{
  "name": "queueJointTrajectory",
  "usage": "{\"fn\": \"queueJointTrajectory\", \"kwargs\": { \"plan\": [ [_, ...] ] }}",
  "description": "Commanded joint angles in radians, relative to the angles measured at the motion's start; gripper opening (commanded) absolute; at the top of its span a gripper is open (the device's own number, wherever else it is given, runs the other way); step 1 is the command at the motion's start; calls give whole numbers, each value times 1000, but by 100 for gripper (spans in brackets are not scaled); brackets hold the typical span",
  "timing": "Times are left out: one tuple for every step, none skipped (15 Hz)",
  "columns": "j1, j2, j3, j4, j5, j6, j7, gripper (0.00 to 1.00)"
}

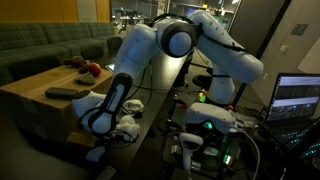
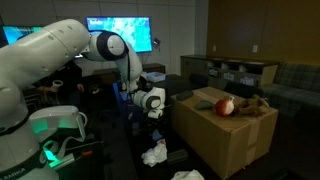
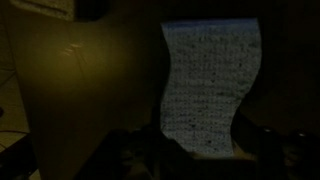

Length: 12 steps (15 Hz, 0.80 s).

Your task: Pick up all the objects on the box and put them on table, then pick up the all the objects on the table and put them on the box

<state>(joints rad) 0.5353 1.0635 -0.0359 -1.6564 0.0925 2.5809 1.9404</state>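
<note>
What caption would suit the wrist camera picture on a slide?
Dim wrist view: brown table top on the left, pale speckled grey patch beside it.

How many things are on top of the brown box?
4: a dark bar at the edge, a red toy behind, a brown thing beside it, a grey-green thing. Darkness may hide more.

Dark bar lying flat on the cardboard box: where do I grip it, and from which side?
Likely the middle of the dark bar, pinched across its narrow width, coming straight down. It lies flat on the box top, long and thin, so only its long edges can be spanned.
</note>
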Motion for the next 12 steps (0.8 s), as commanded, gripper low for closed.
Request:
{"fn": "queueJointTrajectory", "kwargs": {
  "plan": [
    [-26,-1,19,14,-10,-14,-6,53],
    [-30,-9,20,10,-12,-19,-9,41],
    [-29,-14,19,10,-13,-24,-8,34],
    [-29,-21,18,7,-15,-30,-7,29],
    [-26,-26,16,5,-17,-34,-4,28],
    [-24,-30,15,2,-18,-36,-3,25],
    [-23,-36,14,-1,-20,-40,-3,23],
    [-23,-40,14,-5,-21,-40,-4,23],
    [-20,-43,13,-6,-22,-43,-2,20],
    [-17,-48,11,-8,-25,-48,0,18],
    [-14,-55,9,-11,-28,-54,1,16],
    [-12,-60,7,-13,-33,-56,2,13]
  ]
}}
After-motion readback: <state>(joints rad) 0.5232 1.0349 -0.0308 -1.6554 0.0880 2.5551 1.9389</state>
